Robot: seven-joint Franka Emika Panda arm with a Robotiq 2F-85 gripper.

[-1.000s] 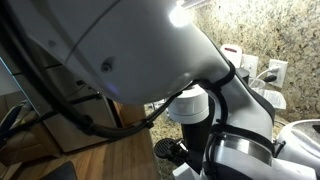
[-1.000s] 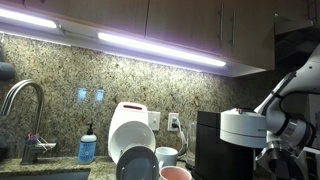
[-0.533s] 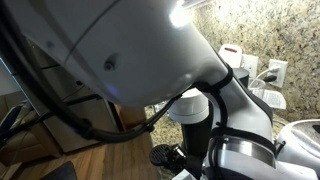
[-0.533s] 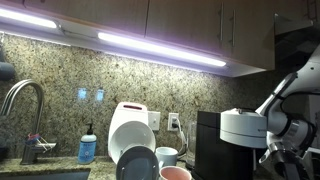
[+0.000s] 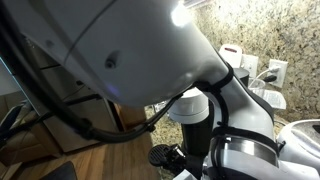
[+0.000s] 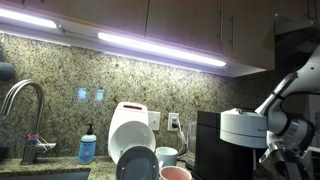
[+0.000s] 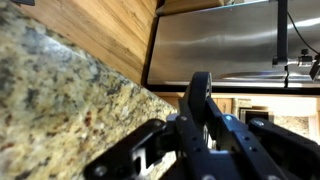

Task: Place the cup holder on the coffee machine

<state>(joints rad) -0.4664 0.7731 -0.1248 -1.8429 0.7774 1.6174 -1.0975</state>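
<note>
In the wrist view my gripper [image 7: 200,128] is shut on the cup holder [image 7: 200,92], a thin black disc seen edge-on that stands up between the fingers [image 7: 152,140]. In an exterior view the cup holder [image 5: 159,156] shows as a dark round disc low in the frame, held just beside the base of the coffee machine [image 5: 196,128]. The machine has a black body and a white dome. It also shows in an exterior view [image 6: 238,138], with my gripper [image 6: 276,153] low at its left side.
My white arm [image 5: 110,50] fills most of one exterior view. A speckled granite counter [image 7: 60,100] and a stainless steel panel [image 7: 215,40] show in the wrist view. A white cutting board [image 6: 128,125], plates, cups [image 6: 167,156], a soap bottle [image 6: 88,147] and a faucet [image 6: 25,105] stand left of the machine.
The gripper and the cup holder have shifted slightly down and sideways beside the machine's base. The grip has not changed.
</note>
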